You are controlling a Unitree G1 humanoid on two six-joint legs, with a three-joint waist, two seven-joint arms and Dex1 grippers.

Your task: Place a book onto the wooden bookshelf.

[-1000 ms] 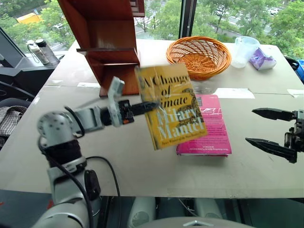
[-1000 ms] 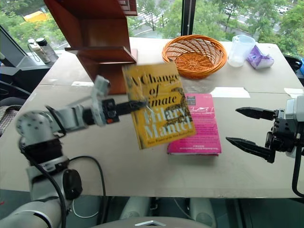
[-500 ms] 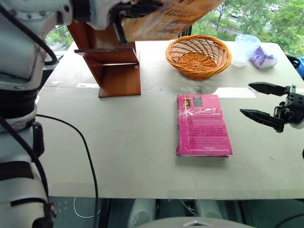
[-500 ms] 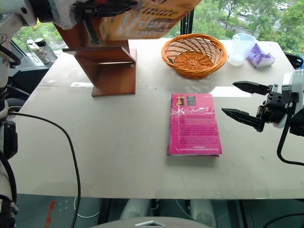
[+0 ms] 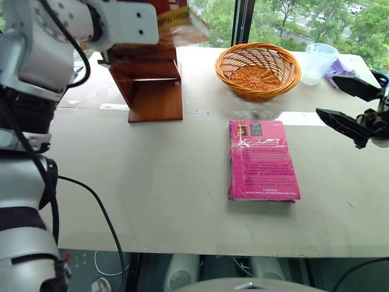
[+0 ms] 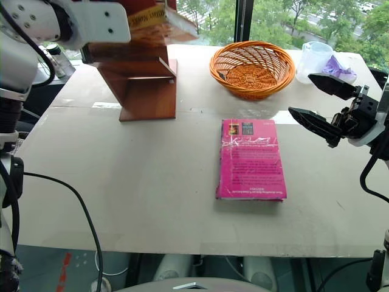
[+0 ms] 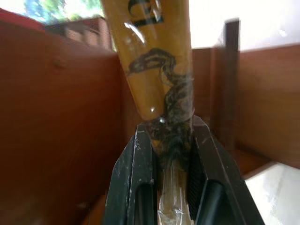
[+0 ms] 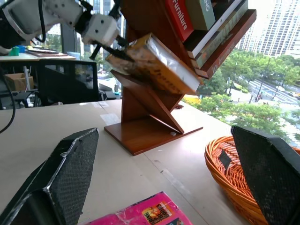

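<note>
Left wrist view: glossy yellow book, polished wooden bookshelf.

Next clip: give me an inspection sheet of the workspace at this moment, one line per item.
Surface: pale table, seam across.
Job's things: yellow book held at the wooden bookshelf, not yet released.
Clutter: pink book flat; wicker basket; plastic cup; purple packet.
Tools: left tool shut on the book; right tool open, empty.
Cables: black cable by the left arm.
Surroundings: windows, trees.
</note>
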